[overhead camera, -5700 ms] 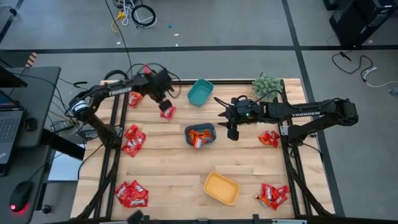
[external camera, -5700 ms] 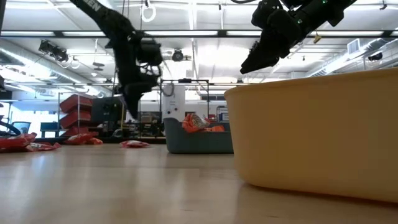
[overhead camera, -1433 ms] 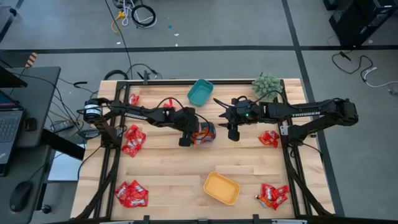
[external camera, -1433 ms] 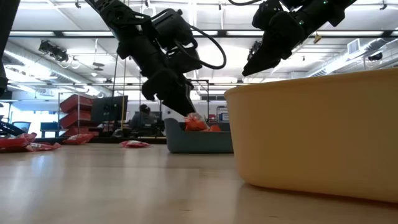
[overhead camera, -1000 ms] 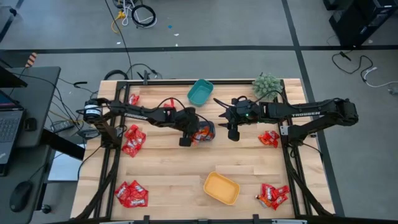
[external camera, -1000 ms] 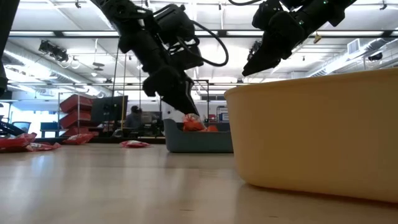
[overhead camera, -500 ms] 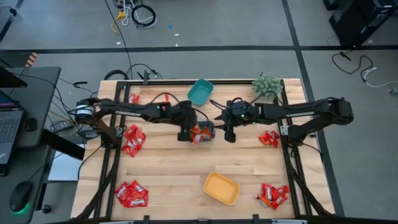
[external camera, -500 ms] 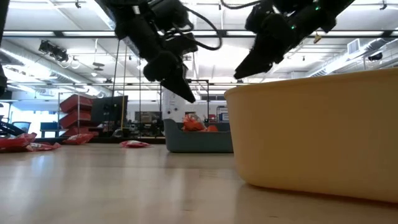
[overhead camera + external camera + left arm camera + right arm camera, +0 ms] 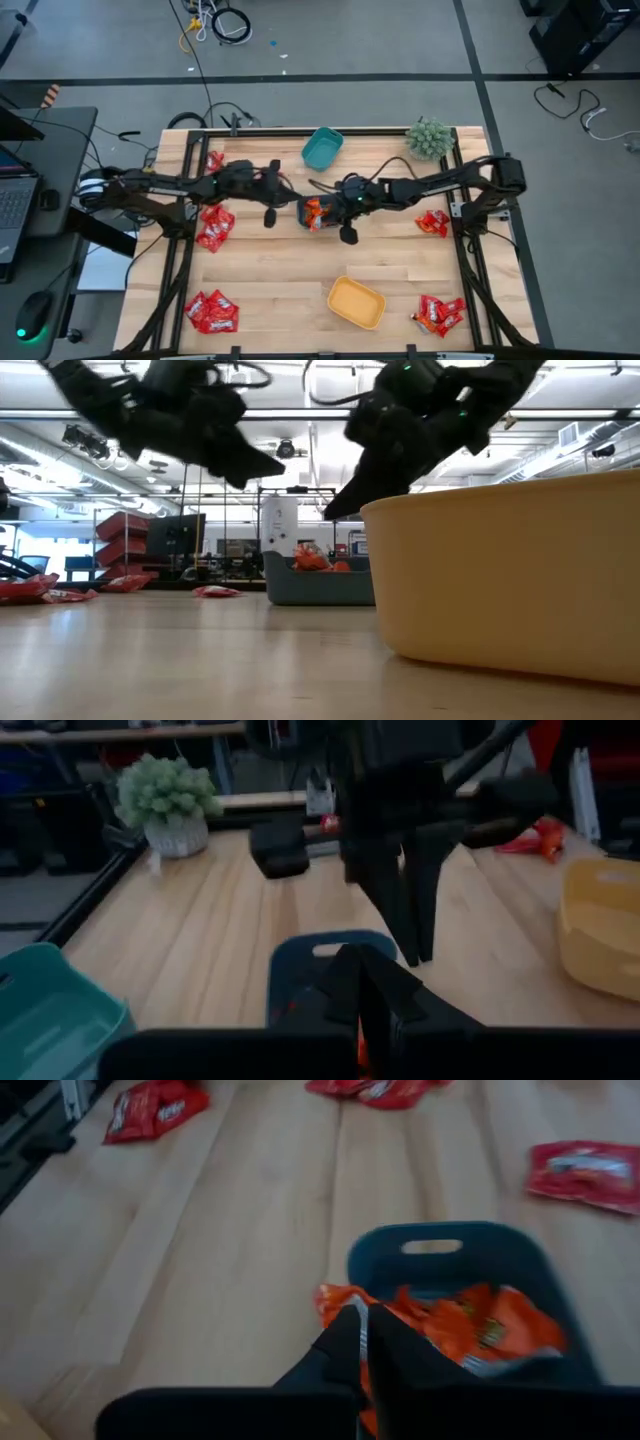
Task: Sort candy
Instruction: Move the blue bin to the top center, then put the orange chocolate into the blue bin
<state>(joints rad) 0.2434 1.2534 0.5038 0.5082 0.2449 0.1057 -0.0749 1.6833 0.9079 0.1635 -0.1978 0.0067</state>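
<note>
Orange-wrapped candy [image 9: 470, 1320] lies heaped in a dark blue-grey bin [image 9: 334, 219] at the table's middle. Red candy lies in piles on the wood, at the left [image 9: 215, 225], near left [image 9: 212, 312], right [image 9: 433, 222] and near right [image 9: 438, 314]. My left gripper [image 9: 365, 982] is shut with nothing in it. It hangs just left of the bin [image 9: 300, 960], above the table. My right gripper [image 9: 360, 1342] is shut too and hangs over the bin's heap, clear above the rim in the low view [image 9: 332, 512].
A teal bin [image 9: 322, 148] stands at the far middle and a yellow bin [image 9: 356, 302] at the near middle. A small potted plant [image 9: 428, 136] sits at the far right. Bare wood lies between the bins and the piles.
My left gripper has risen out of the blue-grey bin and drawn back toward the table's left edge, with nothing in it. My right gripper has moved toward the table's left, from beside the bin to over its heap of candy.
</note>
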